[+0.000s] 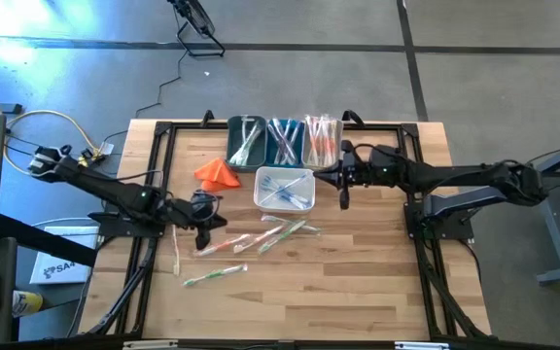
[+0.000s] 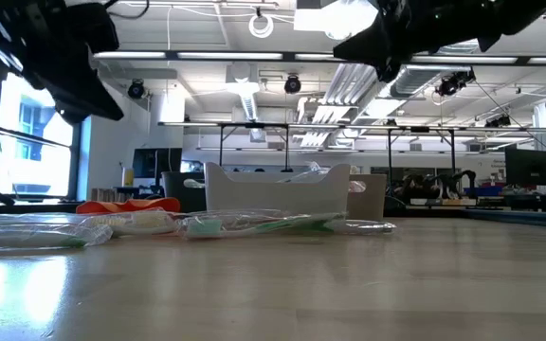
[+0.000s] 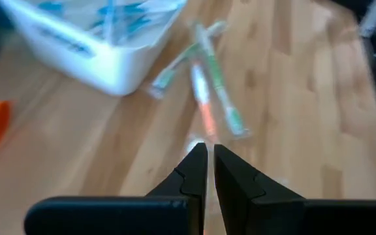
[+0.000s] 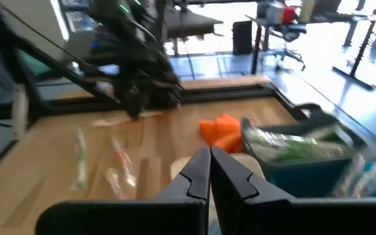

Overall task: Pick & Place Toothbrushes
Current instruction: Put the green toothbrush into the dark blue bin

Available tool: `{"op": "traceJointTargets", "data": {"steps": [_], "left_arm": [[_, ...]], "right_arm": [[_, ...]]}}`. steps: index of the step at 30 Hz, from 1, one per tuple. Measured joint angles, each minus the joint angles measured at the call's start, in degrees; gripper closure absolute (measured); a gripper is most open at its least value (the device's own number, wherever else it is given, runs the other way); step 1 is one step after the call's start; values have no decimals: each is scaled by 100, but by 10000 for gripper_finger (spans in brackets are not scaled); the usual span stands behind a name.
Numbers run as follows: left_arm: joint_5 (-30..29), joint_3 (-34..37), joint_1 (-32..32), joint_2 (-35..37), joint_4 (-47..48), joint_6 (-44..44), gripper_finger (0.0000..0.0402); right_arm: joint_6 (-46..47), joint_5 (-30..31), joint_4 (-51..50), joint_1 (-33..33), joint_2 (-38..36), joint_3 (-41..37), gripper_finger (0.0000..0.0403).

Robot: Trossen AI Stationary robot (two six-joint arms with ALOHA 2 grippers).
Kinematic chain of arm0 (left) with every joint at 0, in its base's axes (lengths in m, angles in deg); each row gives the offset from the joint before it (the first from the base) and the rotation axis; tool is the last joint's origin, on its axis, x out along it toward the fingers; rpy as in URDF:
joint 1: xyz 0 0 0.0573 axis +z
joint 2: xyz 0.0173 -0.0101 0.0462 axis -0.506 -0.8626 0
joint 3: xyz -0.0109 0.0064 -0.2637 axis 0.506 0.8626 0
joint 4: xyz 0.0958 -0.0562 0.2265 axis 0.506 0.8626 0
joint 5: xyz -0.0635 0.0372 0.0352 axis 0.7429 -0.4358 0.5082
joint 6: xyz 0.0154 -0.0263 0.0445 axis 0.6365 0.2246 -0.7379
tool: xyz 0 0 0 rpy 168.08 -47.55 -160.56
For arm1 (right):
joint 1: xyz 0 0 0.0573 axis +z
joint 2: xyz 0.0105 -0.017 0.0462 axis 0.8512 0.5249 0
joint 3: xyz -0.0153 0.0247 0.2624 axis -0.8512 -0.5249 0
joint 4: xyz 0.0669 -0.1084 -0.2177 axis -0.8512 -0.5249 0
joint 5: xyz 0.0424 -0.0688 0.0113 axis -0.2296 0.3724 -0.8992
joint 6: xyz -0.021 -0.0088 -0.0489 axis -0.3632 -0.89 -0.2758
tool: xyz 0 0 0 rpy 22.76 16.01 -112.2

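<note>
Toothbrushes [image 1: 229, 243], thin, clear-wrapped, on wood.

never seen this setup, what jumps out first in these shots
A scatter of wrapped toothbrushes lies loose on the wooden table in front of a white bin, behind which three bins stand in a row at the far edge, already filled by colour. An orange cloth sits left of the white bin. The left gripper is at the loose brushes, jaws nearly together; the right gripper is shut beside the white bin.

high: overhead, straight down | low: tabletop level, facing room | wrists: close, forward | shared: white bin [image 1: 285, 189]
</note>
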Motion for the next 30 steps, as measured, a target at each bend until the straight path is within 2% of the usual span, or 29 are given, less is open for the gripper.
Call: {"op": "traceJointTargets", "data": {"steps": [7, 16, 20, 25, 30], "left_arm": [[-323, -966, -479, -728, 489, -36, 378], [-81, -2790, -960, -2290, 3398, 913, 378], [249, -3471, -1140, -2944, 4141, 1071, 378], [655, -3875, -1306, -3445, 4258, 1177, 378], [1279, -3865, -1335, -3705, 3973, 1568, 378]], "right_arm": [[133, -52, 924, -371, -7, -539, 399], [283, -52, 1066, -561, -18, -660, 399], [279, -54, 1017, -559, -13, -661, 399], [279, -50, 1017, -559, -15, -661, 399], [277, -50, 1012, -556, -13, -661, 398]]}}
